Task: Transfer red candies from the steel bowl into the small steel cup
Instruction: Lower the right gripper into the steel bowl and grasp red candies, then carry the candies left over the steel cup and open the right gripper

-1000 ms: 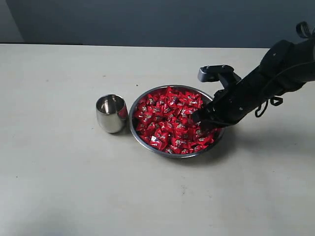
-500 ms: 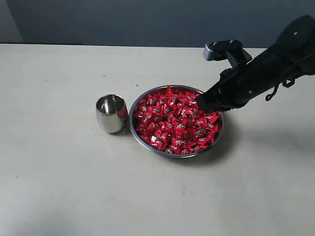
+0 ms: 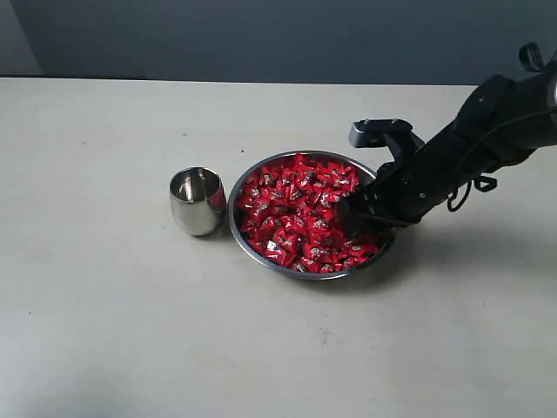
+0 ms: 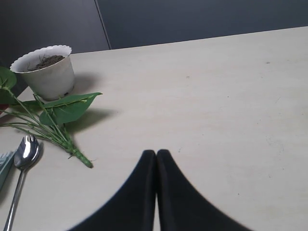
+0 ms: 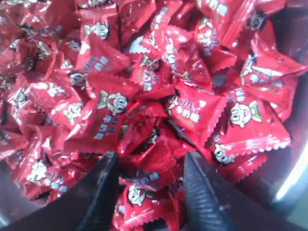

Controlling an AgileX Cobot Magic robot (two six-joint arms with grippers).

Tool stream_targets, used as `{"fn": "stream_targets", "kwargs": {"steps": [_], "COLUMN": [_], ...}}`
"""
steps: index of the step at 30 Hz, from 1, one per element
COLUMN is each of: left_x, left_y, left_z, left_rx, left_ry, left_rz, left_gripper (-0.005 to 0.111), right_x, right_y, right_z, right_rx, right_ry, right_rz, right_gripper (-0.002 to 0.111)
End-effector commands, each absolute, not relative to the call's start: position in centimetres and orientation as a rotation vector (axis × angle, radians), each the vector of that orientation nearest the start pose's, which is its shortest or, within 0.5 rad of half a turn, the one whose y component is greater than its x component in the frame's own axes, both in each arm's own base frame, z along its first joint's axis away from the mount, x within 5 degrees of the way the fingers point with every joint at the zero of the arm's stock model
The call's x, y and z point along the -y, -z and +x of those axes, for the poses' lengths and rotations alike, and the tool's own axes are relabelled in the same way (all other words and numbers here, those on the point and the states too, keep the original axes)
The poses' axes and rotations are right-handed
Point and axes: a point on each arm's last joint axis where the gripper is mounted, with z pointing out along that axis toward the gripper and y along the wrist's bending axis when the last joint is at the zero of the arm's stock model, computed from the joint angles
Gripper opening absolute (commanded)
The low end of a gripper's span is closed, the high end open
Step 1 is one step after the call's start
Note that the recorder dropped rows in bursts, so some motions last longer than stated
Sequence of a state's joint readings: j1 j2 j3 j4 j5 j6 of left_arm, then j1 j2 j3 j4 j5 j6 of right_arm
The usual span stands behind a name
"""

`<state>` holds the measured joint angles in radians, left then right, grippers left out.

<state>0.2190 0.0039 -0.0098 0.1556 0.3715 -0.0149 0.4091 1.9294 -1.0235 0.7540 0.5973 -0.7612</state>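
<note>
Fingers [image 5: 98, 195] spread in red candies [image 5: 144, 96], beige table [image 3: 104, 331]

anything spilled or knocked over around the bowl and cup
Nothing stands out. The red candies are all inside the steel bowl, with none on the table. The small cup stands upright just beside the bowl, and no red shows inside it. The right gripper is open, low among the candies.

One steel bowl [image 3: 305, 276]; one small steel cup [image 3: 197, 202]; red candies [image 3: 291, 213] in a heap, too many to count; one white pot [image 4: 48, 77], one leafy sprig [image 4: 67, 108], one spoon [image 4: 26, 147].
</note>
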Motion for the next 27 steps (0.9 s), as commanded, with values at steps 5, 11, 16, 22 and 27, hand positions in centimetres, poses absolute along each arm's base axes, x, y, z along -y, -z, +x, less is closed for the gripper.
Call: {"fn": "stream_targets", "kwargs": {"steps": [5, 11, 16, 22, 27], "left_x": [-1.6, -1.6, -1.6, -1.6, -1.6], "left_y": [-18.2, -18.2, -18.2, -18.2, -18.2], "left_z": [5.1, 5.1, 5.1, 5.1, 5.1], "left_rx": [-1.845, -1.845, -1.845, -1.845, -1.845], "left_ry": [-0.294, -0.294, -0.294, -0.294, -0.294], "left_rz": [-0.122, -0.122, -0.122, -0.122, -0.122], "left_gripper": [0.0, 0.0, 0.0, 0.0, 0.0], "right_x": [-17.3, -17.2, -17.1, -23.7, -31.4], "right_y": [-12.2, -16.0, -20.9, -24.1, -22.9], "right_z": [30.8, 30.5, 29.8, 30.1, 31.2], "right_rx": [-2.744, -2.634, -2.508, -2.356, -2.259], "right_ry": [-0.646, -0.639, -0.694, -0.811, -0.844], "right_rz": [-0.786, -0.81, -0.732, -0.936, -1.119], "right_gripper": [0.0, 0.0, 0.0, 0.0, 0.0]}}
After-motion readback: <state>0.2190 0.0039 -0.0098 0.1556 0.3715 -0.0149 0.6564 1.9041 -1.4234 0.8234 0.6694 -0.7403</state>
